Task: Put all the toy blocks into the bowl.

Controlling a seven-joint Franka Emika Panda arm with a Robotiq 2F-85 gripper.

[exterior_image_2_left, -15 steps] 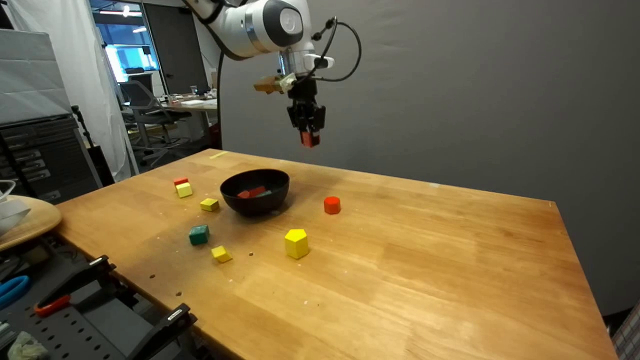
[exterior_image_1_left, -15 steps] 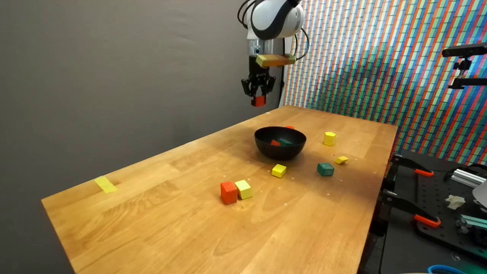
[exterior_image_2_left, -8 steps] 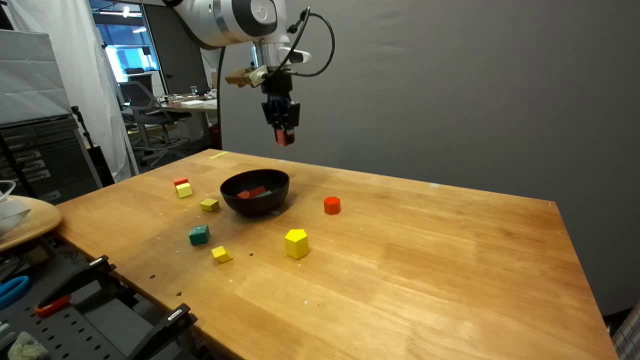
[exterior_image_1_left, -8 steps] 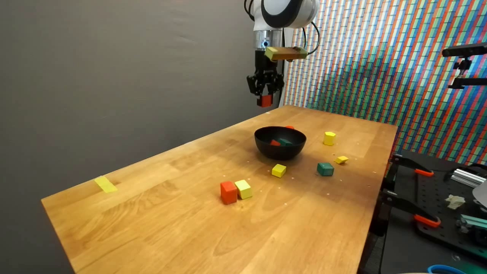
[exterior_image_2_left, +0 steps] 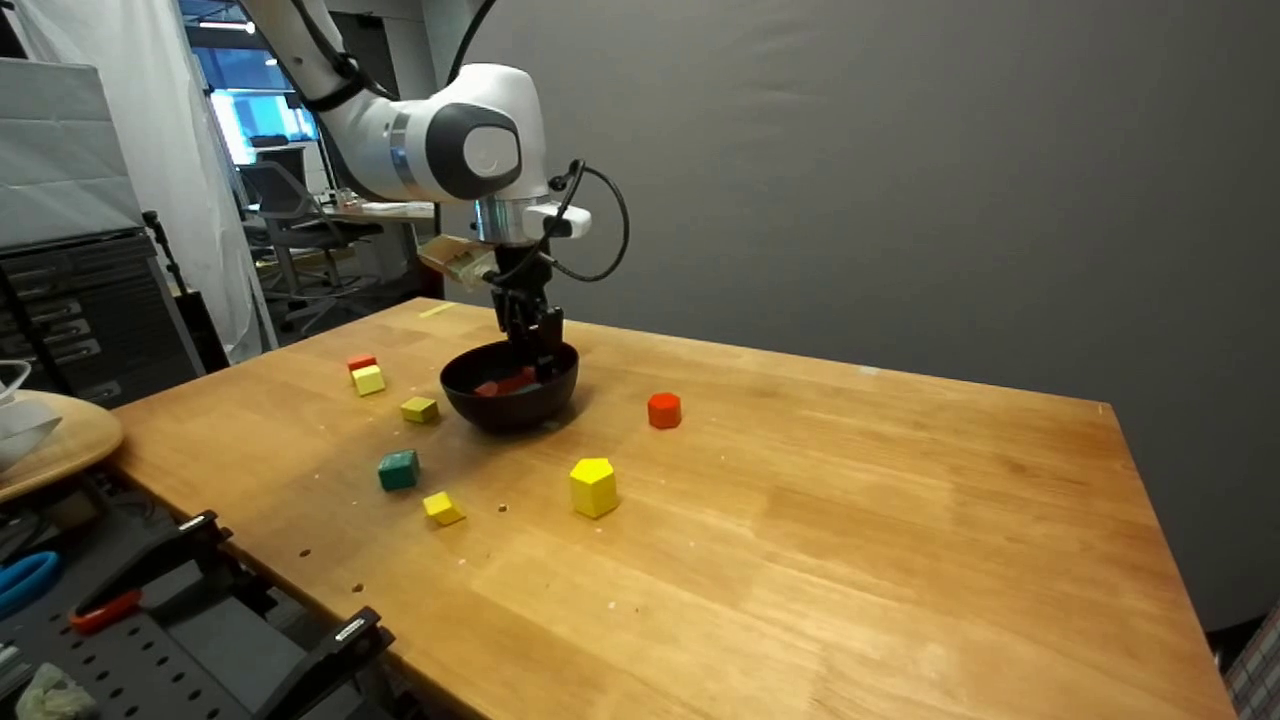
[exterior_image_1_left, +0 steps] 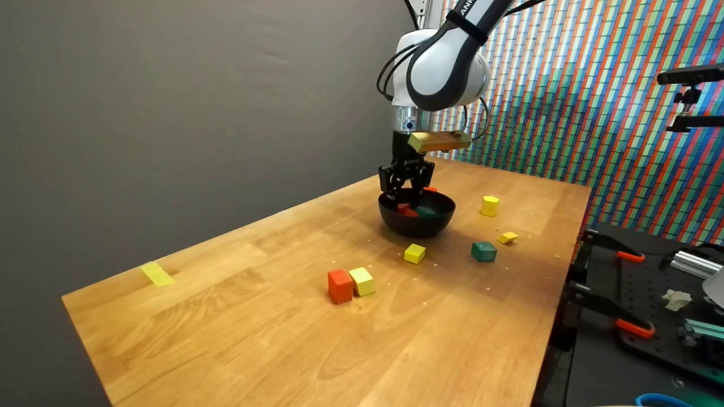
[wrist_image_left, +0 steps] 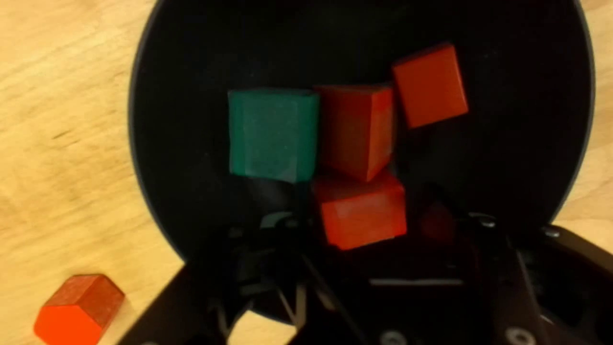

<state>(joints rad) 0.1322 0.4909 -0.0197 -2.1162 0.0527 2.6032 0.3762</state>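
Jaws: spread partway, down inside bowl [exterior_image_1_left: 417, 228]; bright red block [wrist_image_left: 365, 218] sits btwn fingertips, gap showing in wrist view, so prob. no grip; v. dark there, light contact can't be ruled out.
Gripper [exterior_image_1_left: 404, 199]: fingertips below rim, off-centre in bowl.
Drop: prob. the release step, this block being left w/ the others.
Lift-out: next calls for a bit more spread, then straight up past rim, no sideways drag; risk = nudging bowl or catching a block.
Next pick: red hex prism [wrist_image_left: 79, 311] or sm. yellow block [exterior_image_1_left: 414, 254], both on tabletop [exterior_image_1_left: 254, 350] near bowl, look easiest.
Bowl: round, black, smooth, upright; dark inside, room for more I'd say.
Blocks in bowl: 4 visible. Dk green block [wrist_image_left: 273, 134], flat-faced, touching or nearly touching ridge-up red block [wrist_image_left: 357, 132]; square-faced red block [wrist_image_left: 430, 86] just beside that, turned at an angle; bright red block also next to ridge-up one, its face well lit.
Blocks on tabletop: 7 to go. Besides those 2: yellow pentagonal prism [exterior_image_1_left: 490, 206], slanted yellow block [exterior_image_1_left: 508, 237], green cuboid [exterior_image_1_left: 483, 251], upright red cuboid [exterior_image_1_left: 340, 286] and pale-yellow block [exterior_image_1_left: 362, 281], last pair side by side, contact unclear. All plain, solid colour, crisp edges.
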